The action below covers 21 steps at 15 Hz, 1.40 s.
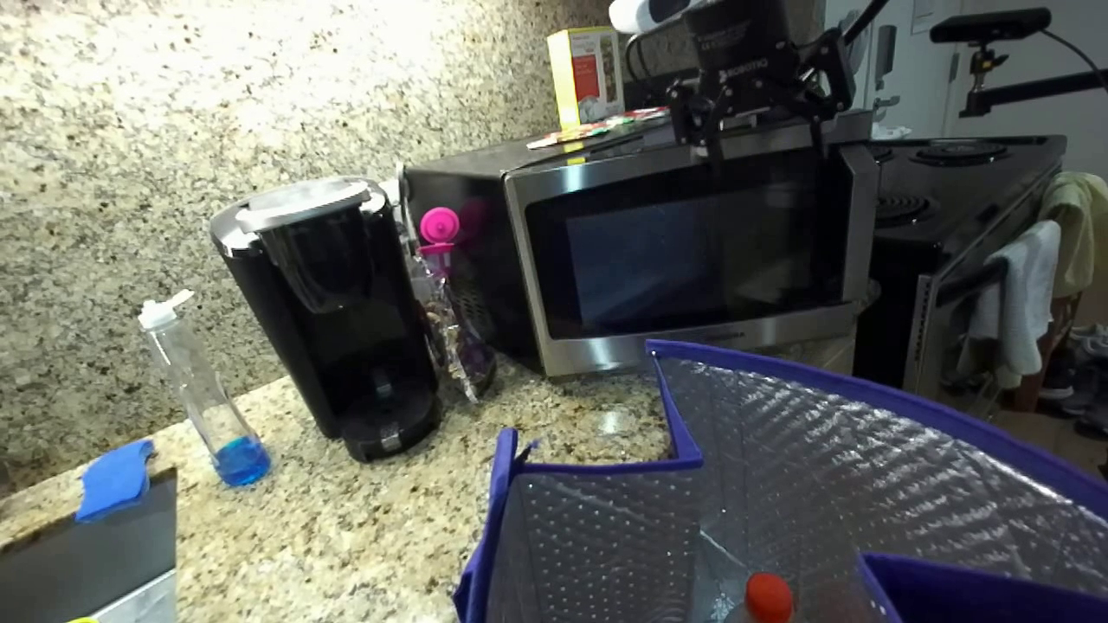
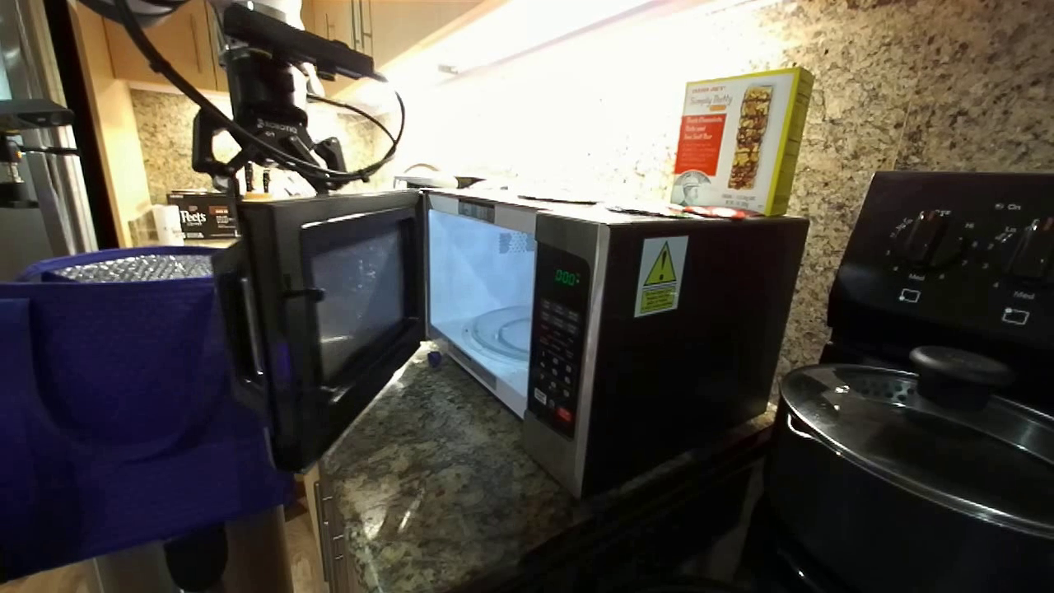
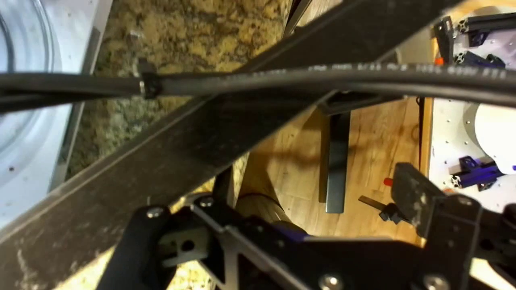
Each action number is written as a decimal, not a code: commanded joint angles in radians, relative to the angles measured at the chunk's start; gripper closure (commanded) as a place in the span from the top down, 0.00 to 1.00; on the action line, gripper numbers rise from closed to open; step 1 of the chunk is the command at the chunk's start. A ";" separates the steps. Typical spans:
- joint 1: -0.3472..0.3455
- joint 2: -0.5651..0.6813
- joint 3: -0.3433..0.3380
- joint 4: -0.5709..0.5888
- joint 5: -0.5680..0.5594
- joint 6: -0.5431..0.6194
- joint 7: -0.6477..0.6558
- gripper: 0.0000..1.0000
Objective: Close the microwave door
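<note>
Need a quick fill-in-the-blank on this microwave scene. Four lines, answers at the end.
1. The door is not shut but ____.
2. The lit digits on the microwave glow ____.
3. The white-capped bottle holds ____ liquid.
4. The snack box stands on top of the ____.

Missing words: open; green; blue; microwave.

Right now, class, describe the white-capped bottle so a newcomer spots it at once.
In an exterior view, find the microwave, then the black coffee maker beside it. Past that, on the granite counter, stands a clear bottle. Blue liquid at its bottom and a white cap, unlike the nearby pink top, set it apart.
</note>
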State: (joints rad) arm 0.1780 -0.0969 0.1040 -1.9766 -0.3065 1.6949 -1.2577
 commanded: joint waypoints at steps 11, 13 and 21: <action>-0.086 -0.086 -0.071 -0.082 0.087 -0.109 0.549 1.00; -0.087 -0.079 -0.079 -0.080 0.131 -0.104 0.632 1.00; -0.122 -0.036 -0.119 -0.064 0.236 -0.099 0.946 1.00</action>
State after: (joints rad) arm 0.0858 -0.1524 -0.0108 -2.0564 -0.1133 1.6048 -0.4133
